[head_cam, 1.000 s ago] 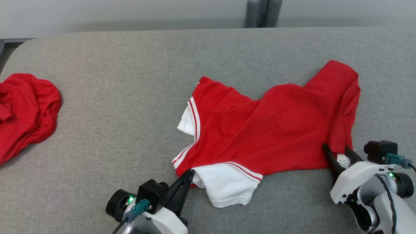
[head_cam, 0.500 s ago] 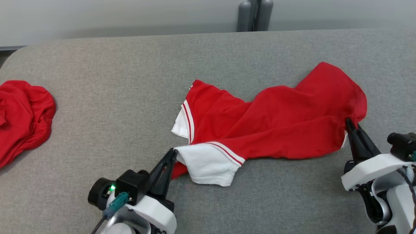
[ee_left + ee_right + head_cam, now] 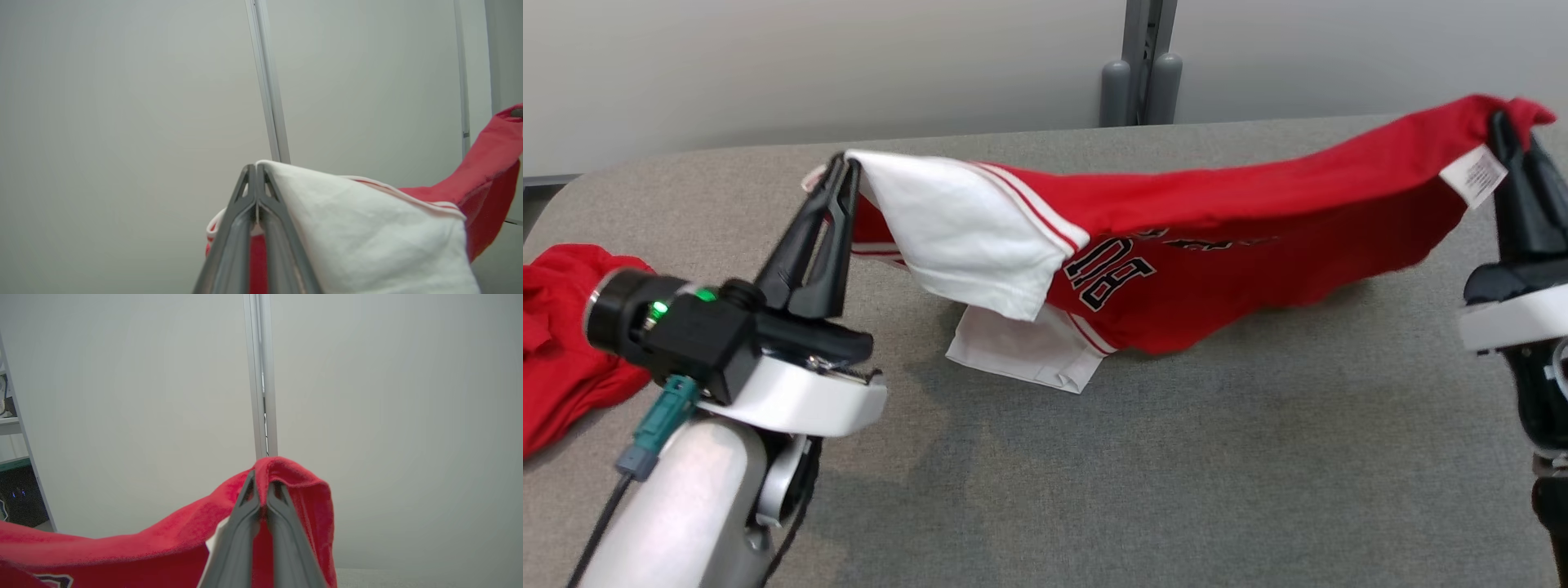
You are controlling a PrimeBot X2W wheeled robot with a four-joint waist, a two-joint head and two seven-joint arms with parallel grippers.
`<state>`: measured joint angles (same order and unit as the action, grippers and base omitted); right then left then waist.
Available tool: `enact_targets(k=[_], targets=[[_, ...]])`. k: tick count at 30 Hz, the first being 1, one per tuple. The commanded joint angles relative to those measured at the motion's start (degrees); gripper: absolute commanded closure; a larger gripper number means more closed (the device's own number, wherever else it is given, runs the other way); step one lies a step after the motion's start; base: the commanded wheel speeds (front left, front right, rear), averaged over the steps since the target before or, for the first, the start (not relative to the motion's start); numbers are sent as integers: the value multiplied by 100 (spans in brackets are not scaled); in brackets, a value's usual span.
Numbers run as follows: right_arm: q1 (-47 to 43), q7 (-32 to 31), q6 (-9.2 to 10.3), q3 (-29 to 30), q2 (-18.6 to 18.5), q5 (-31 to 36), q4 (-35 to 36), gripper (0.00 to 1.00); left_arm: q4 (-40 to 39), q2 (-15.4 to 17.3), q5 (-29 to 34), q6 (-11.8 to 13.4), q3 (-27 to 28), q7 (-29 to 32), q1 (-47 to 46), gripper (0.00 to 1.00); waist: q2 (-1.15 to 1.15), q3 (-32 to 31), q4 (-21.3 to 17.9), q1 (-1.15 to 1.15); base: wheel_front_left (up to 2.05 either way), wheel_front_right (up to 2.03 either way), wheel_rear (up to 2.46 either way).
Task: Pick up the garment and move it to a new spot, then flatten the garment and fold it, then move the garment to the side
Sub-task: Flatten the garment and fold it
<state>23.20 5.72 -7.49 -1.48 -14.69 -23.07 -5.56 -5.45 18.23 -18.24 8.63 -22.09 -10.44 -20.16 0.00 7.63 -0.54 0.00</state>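
the left claw (image 3: 841, 167) is pinched closed on the garment (image 3: 1258, 204) at a white sleeve (image 3: 964, 233), its two dark fingers pressed together with cloth between them. the left wrist view shows the same grip, the tips meeting on the sleeve's edge. the right claw (image 3: 1507, 135) is likewise closed on the garment's red edge at the far right, next to a white care label (image 3: 1472, 175) that hangs just beside the grip. in the right wrist view, red fabric drapes over both fingertips. the garment, red with white sleeves and red-and-white striped trim, is stretched between the two claws above the grey tabletop (image 3: 1176, 457) and sags in the middle. black lettering (image 3: 1112, 273) shows on the hanging part. a second white sleeve (image 3: 1021, 355) lies on the tabletop under the sag, near the centre. a separate red cloth (image 3: 564, 343) lies crumpled at the left edge of the tabletop, well apart from the garment. a grey post (image 3: 1141, 49) stands behind the tabletop's far edge.
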Motion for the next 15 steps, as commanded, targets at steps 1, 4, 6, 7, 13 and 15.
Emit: enact_targets(k=[1, 4, 6, 7, 13, 15], targets=[[136, -68, -1, 77, -50, -9, 137, 100, -101, 76, 42, 25, 79, 40, -201, 100, 0, -77, -16, 0, 0, 0, 0], [384, -233, -1, 130, -107, -58, 475, 100, -339, 205, 123, 9, 206, 139, -605, 100, 0, -169, -16, 0, 0, 0, 0], [515, -351, -1, 161, -164, -48, 670, 100, -491, 280, 139, -16, 288, 221, -866, 100, 0, -221, -10, 0, 0, 0, 0], [566, -412, -1, 175, -181, -51, 750, 100, -559, 314, 142, -30, 323, 273, -986, 100, 0, -240, -9, 0, 0, 0, 0], [737, -664, -1, 185, -166, -95, 946, 100, -745, 415, 9, -94, 491, 552, -1555, 100, 0, -228, -27, 0, 0, 0, 0], [816, -716, -1, 139, -137, -160, 884, 100, -676, 432, -51, -138, 533, 611, -1720, 100, 0, -164, -44, 0, 0, 0, 0]])
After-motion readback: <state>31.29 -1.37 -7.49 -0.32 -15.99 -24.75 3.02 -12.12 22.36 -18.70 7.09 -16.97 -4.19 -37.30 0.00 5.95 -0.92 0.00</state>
